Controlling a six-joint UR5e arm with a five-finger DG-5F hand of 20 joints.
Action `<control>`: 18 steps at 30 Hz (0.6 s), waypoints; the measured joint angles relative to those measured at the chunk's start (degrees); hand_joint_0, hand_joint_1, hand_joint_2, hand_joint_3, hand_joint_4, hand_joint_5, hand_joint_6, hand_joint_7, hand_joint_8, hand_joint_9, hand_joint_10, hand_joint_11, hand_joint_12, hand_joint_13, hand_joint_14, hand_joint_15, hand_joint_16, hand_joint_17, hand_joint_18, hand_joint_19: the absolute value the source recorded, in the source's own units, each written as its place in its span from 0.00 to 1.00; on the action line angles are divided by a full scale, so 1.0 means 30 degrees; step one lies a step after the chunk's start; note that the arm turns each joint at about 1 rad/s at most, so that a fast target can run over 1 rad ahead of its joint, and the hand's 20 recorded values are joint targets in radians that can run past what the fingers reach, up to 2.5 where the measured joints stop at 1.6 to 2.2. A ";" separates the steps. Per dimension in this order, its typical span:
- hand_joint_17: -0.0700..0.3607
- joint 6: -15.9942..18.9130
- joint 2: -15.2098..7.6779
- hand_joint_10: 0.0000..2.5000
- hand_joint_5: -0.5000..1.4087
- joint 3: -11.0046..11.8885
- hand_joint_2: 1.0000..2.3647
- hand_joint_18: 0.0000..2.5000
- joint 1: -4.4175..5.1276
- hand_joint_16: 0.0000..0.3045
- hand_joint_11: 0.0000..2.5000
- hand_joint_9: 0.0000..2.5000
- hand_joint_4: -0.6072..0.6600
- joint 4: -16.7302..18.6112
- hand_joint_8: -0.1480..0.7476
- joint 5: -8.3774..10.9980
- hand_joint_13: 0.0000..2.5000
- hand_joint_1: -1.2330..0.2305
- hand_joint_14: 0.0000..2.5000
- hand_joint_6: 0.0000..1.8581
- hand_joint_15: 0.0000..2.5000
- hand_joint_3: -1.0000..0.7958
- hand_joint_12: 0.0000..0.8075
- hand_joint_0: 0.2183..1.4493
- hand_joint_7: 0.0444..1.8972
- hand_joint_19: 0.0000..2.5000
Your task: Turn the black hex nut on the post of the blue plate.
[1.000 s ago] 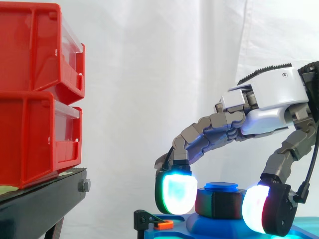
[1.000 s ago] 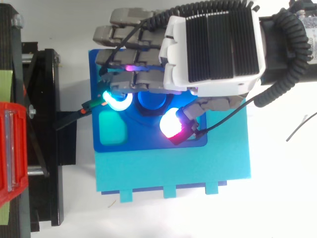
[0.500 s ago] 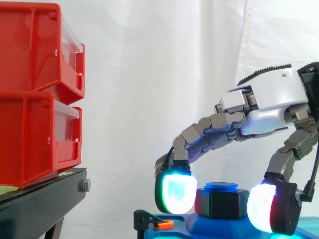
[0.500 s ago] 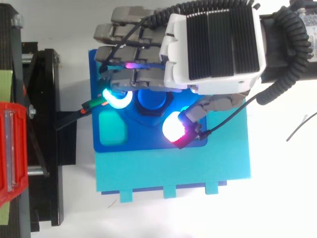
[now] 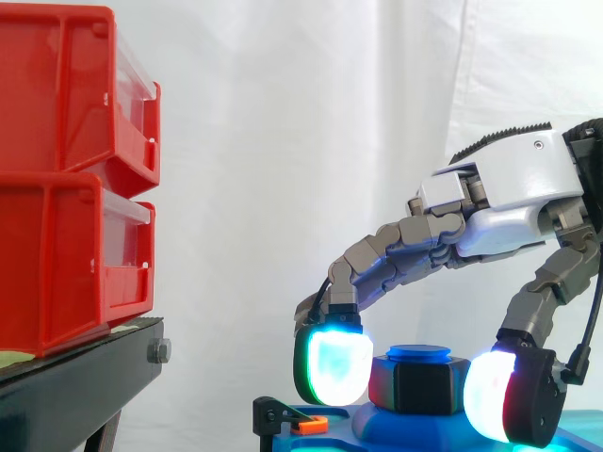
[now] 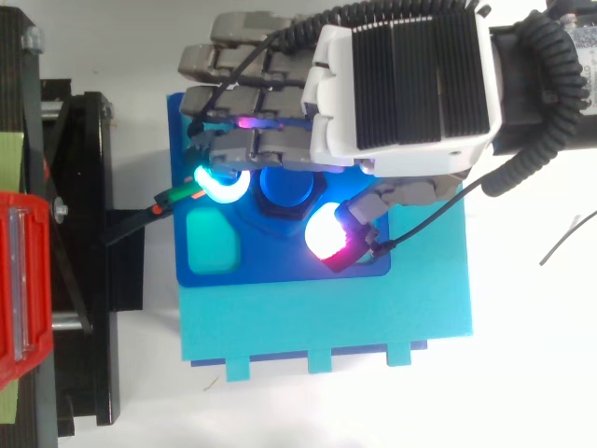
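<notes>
The robot's hand [image 5: 509, 193] curls over the dark blue plastic plate [image 6: 280, 266], glowing pads [image 5: 332, 367] gripping opposite sides of the black hex nut [image 5: 419, 384] on its blue post [image 5: 419, 353].

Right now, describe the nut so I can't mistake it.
Find the blue plate right of the red bins. On it, between the curled fingers of the hand, sits the nut: a black six-sided block under a round blue cap.
</notes>
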 measured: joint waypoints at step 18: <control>0.43 -0.0021 -0.0001 0.00 0.15 0.0000 0.00 0.06 -0.0046 0.17 0.01 0.11 0.64 -0.0004 0.43 -0.0046 0.07 0.22 0.00 0.27 0.00 0.31 0.45 0.28 0.56 0.01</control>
